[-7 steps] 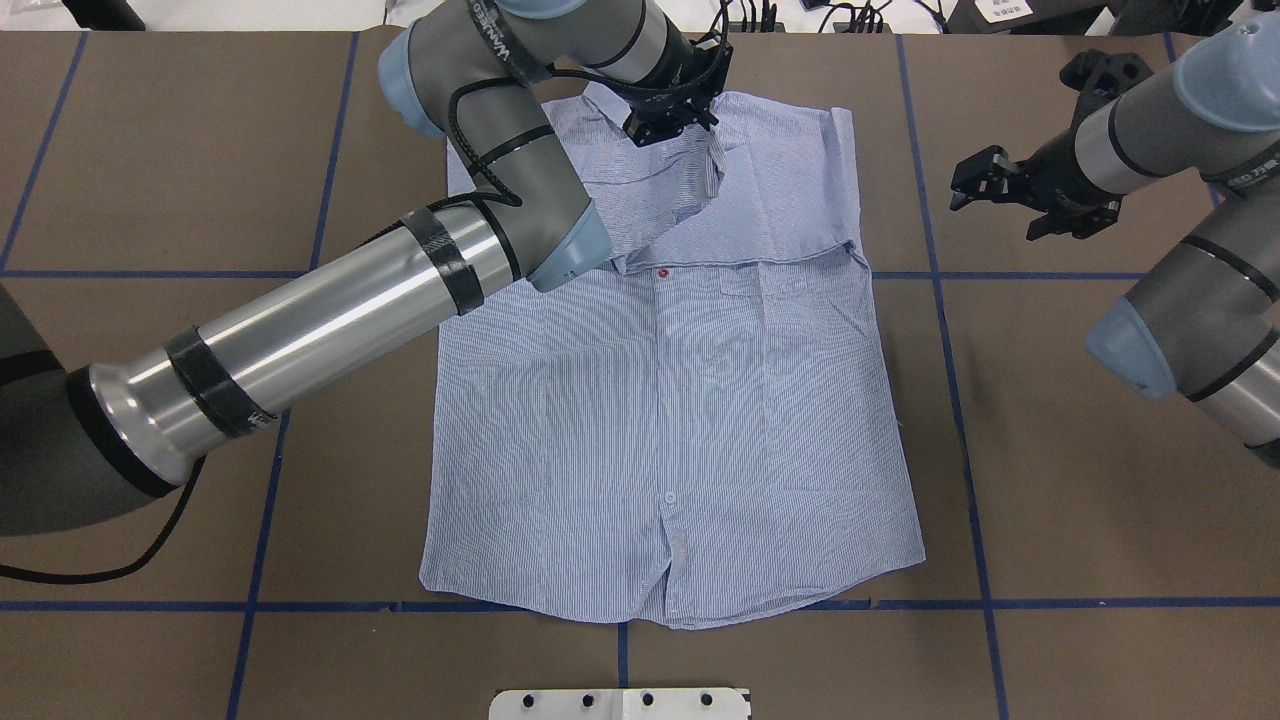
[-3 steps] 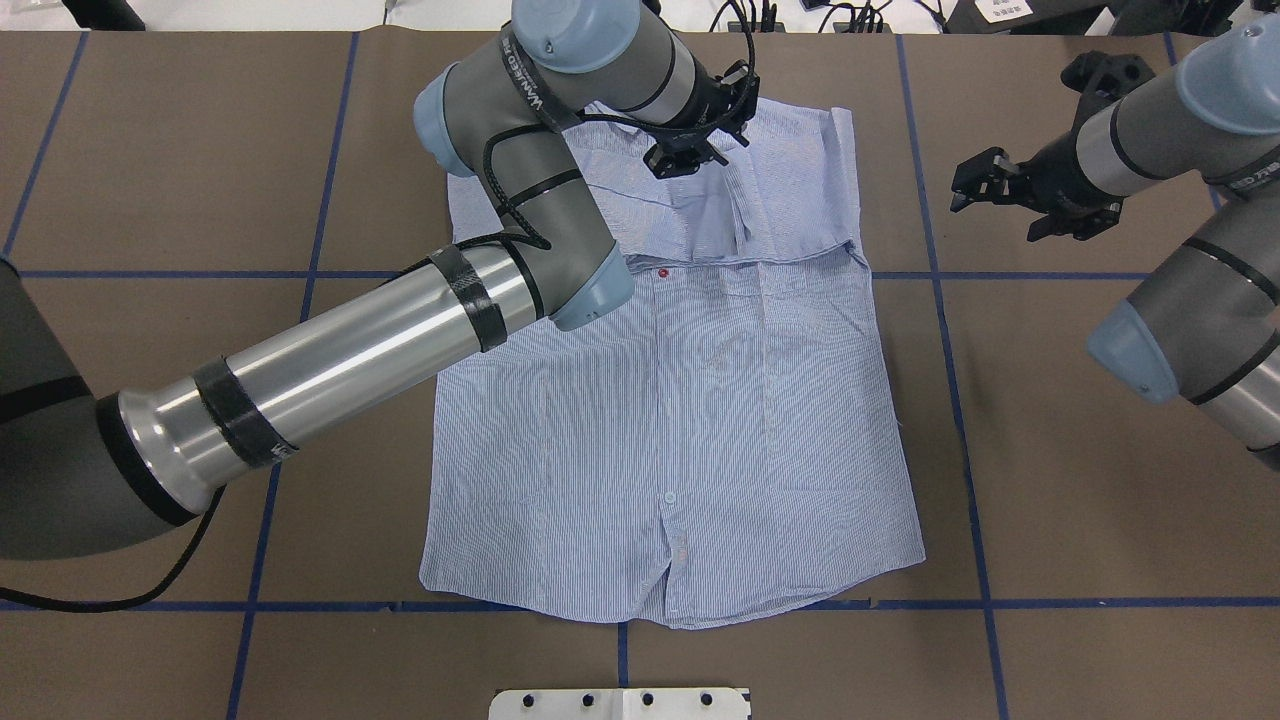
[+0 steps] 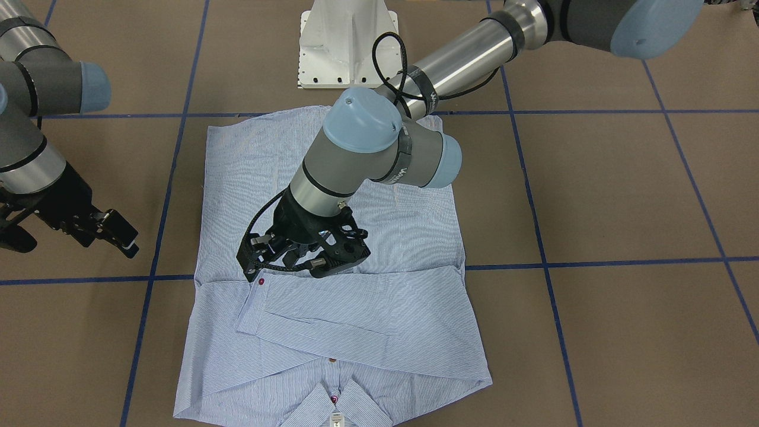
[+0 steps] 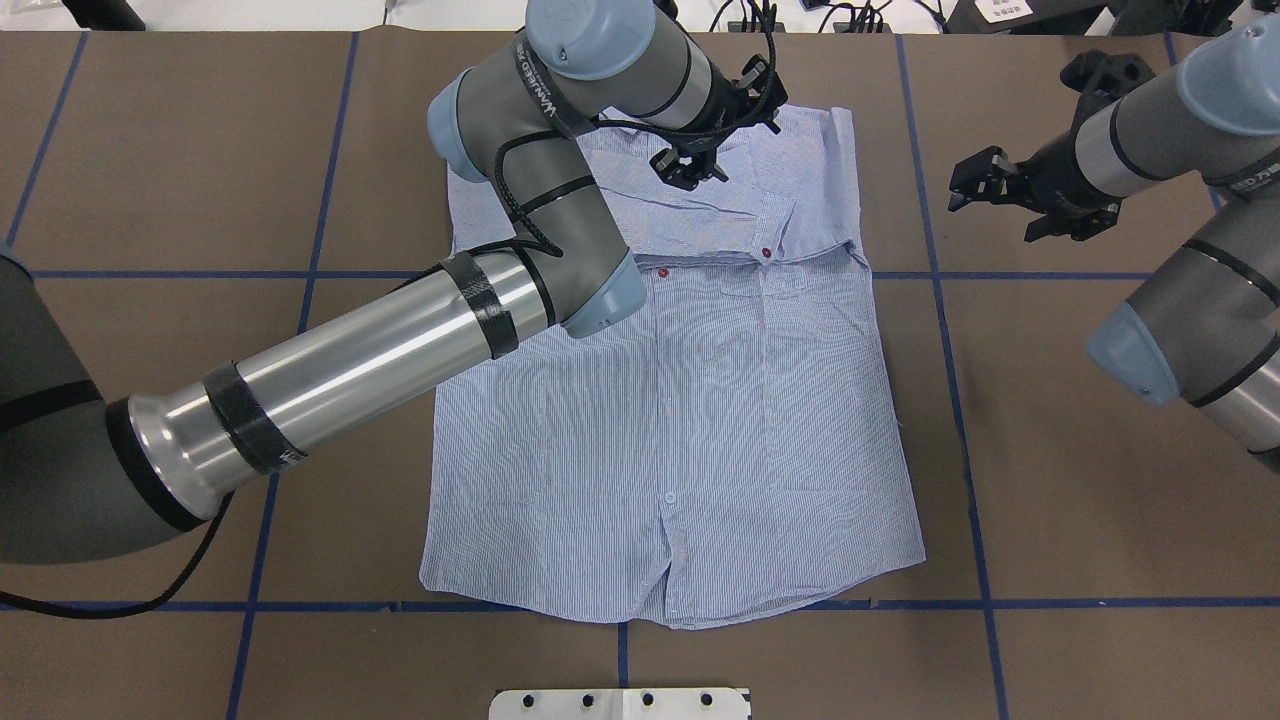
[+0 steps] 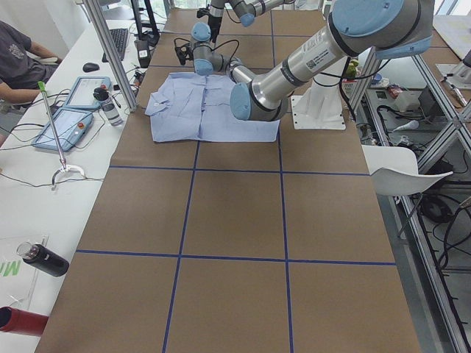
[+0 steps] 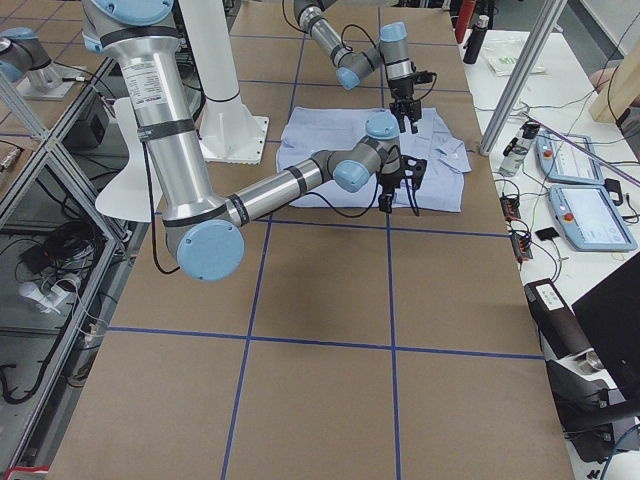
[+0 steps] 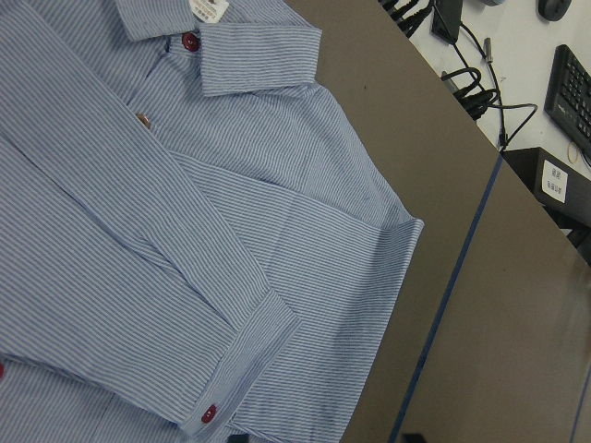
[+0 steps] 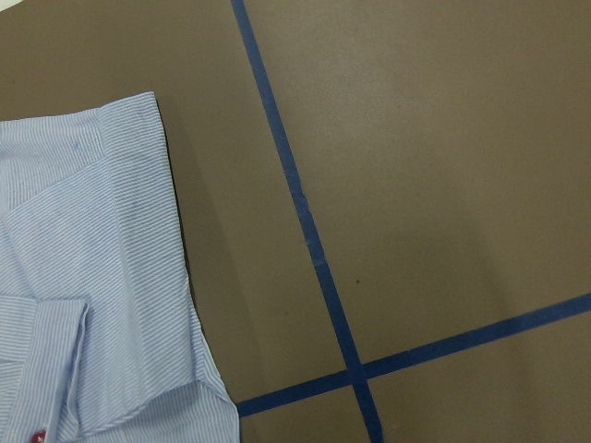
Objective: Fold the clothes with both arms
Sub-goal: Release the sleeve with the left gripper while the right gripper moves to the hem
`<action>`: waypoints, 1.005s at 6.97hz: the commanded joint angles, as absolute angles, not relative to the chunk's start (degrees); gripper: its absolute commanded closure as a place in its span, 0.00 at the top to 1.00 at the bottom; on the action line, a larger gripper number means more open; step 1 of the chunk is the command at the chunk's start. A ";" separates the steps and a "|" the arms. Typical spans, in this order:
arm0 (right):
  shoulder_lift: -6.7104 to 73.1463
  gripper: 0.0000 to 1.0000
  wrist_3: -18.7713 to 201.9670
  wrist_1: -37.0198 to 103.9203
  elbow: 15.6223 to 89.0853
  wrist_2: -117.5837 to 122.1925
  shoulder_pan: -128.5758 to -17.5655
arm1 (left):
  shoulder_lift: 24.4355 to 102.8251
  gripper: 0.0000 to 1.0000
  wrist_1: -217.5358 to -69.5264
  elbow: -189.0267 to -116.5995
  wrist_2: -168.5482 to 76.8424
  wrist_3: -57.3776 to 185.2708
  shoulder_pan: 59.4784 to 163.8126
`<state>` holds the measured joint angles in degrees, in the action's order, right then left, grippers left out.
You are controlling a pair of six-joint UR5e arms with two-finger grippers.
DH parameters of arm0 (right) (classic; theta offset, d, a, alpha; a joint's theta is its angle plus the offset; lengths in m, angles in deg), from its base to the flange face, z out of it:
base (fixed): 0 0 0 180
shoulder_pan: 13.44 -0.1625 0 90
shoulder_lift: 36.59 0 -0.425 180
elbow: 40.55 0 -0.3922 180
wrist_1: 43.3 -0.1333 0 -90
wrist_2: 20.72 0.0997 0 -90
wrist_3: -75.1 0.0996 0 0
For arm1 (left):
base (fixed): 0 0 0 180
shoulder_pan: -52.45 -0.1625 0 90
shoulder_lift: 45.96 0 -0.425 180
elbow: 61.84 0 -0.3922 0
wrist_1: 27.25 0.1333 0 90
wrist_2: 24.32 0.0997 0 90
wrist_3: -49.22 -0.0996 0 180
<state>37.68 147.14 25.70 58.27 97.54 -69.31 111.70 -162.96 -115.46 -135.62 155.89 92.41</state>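
The light blue striped shirt (image 4: 670, 400) lies flat on the brown table, buttons up and collar at the far side. Both sleeves are folded across its chest. One cuff with a red button (image 4: 765, 252) lies near the shirt's right edge. My left gripper (image 4: 690, 165) hovers open and empty well above the folded sleeves; it also shows in the front view (image 3: 287, 264). The left wrist view shows the collar, sleeve and cuff (image 7: 231, 231). My right gripper (image 4: 1000, 205) is open and empty over bare table, right of the shirt. The right wrist view shows the shirt's folded shoulder (image 8: 83, 277).
Blue tape lines (image 4: 940, 300) cross the brown table. The white pedestal base (image 4: 620, 703) stands at the near edge. A side bench with tablets (image 5: 73, 110) and bottles runs along the far side, and a person (image 5: 18, 62) sits there.
My left gripper let go of the sleeve cuff and moved right and toward me. The sleeve dropped and now lies flat across the chest. The right arm has not moved.
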 commanded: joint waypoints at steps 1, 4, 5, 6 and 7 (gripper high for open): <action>37.59 1.00 157.46 25.70 62.08 95.32 -62.88 | 109.10 0.88 -162.69 -120.60 -136.20 155.13 92.88; 42.48 1.00 175.66 25.79 71.03 89.00 -49.96 | 92.07 0.87 -162.34 -140.64 -142.17 153.38 95.51; 42.95 1.00 185.56 25.70 72.02 85.49 -45.65 | 89.41 0.87 -162.34 -143.29 -142.27 151.37 95.69; 44.60 0.98 190.71 25.70 73.95 83.02 -43.00 | 86.69 0.88 -162.34 -146.02 -142.01 151.35 95.78; 49.93 0.96 191.20 25.70 77.01 80.56 -38.45 | 84.57 0.88 -162.34 -148.57 -142.01 151.43 95.78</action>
<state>45.31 187.83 25.71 73.89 83.64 -43.32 87.47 -162.34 -145.33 -142.00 151.64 95.69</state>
